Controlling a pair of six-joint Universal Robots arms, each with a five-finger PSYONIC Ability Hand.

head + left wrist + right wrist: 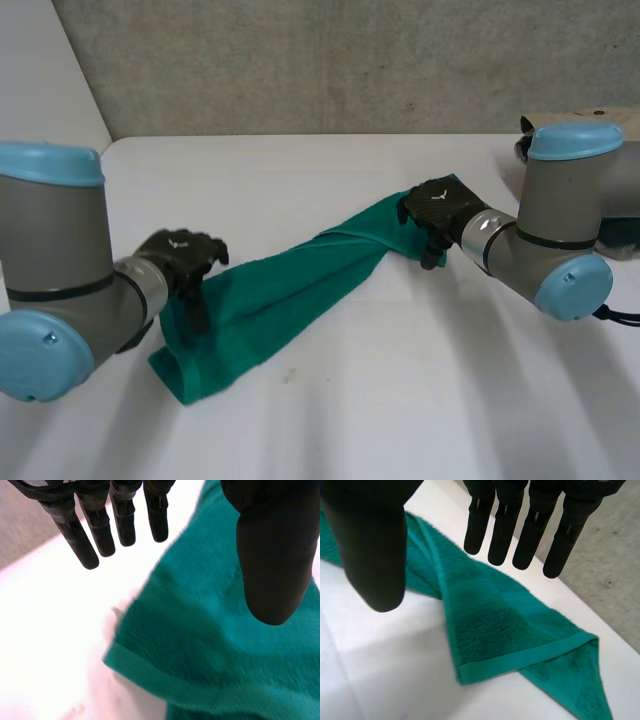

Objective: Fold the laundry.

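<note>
The green towel [280, 290] lies bunched diagonally across the tabletop [400, 400], the left hand [180, 255] at its near end and the right hand [440, 205] at its far end, fingers [125, 520] released, so any pinch risks catching doubled layers and locking in the twist.

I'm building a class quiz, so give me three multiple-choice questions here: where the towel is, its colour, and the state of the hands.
1. Where does the towel lie?
A) on the table, between the left hand and right hand
B) draped over an arm
C) in a basket

2. What colour is the towel?
A) white
B) green
C) red

3. How are the hands?
A) both shut on the towel
B) both open
C) both fists

Answers: 1 A, it stretches from hand to hand; 2 B, green in every view; 3 B, straight fingers grip nothing.
</note>
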